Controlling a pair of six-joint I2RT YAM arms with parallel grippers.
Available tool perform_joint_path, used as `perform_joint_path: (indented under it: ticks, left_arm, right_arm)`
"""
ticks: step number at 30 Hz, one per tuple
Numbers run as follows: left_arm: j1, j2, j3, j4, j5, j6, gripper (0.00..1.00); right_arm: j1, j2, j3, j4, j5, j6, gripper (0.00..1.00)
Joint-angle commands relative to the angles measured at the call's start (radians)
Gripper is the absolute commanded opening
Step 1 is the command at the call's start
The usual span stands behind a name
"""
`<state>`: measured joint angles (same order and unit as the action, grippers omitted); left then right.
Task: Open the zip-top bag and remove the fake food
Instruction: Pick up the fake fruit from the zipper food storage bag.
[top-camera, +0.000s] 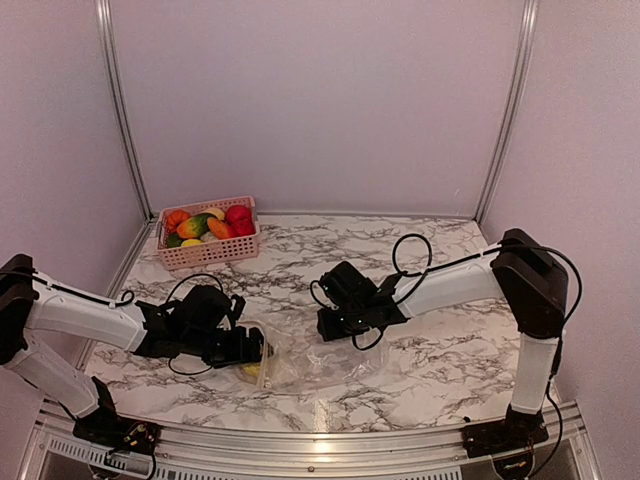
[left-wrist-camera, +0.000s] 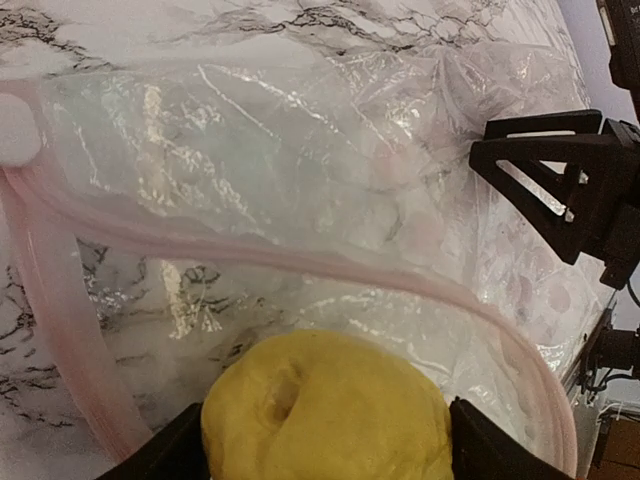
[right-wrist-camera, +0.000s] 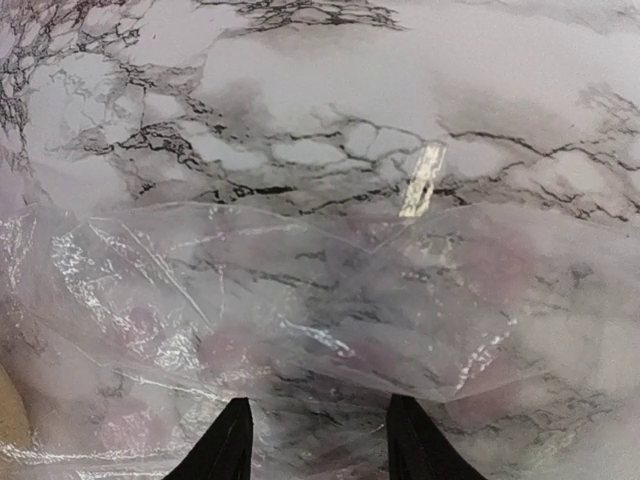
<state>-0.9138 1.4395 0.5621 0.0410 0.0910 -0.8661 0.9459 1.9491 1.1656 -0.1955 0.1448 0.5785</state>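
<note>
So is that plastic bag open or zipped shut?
Open: the bag has its pink zip strip gaping in a loop, and the left gripper holds a yellow toy fruit there.

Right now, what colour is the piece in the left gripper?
Yellow. The fake food shows best in the left wrist view.

zip-top bag (top-camera: 318, 368) front centre, basket (top-camera: 208, 252) back left
</note>
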Motion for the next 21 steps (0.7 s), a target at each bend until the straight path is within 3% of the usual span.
perform_joint_path:
  ticks: [1,16,21]
  left_arm:
    - [-0.005,-0.035,-0.002,-0.039,-0.022,0.017,0.82]
    - [-0.004,-0.067,-0.007,-0.11,-0.05,0.018,0.58]
    - [-0.002,-0.118,-0.013,-0.13,-0.082,0.009,0.56]
  right_arm:
    - [-0.016,-0.022,-0.011,-0.023,0.024,0.001,0.44]
    - [-0.021,-0.019,-0.026,-0.019,0.026,0.003,0.44]
    - [-0.024,-0.019,-0.029,-0.016,0.027,0.004,0.44]
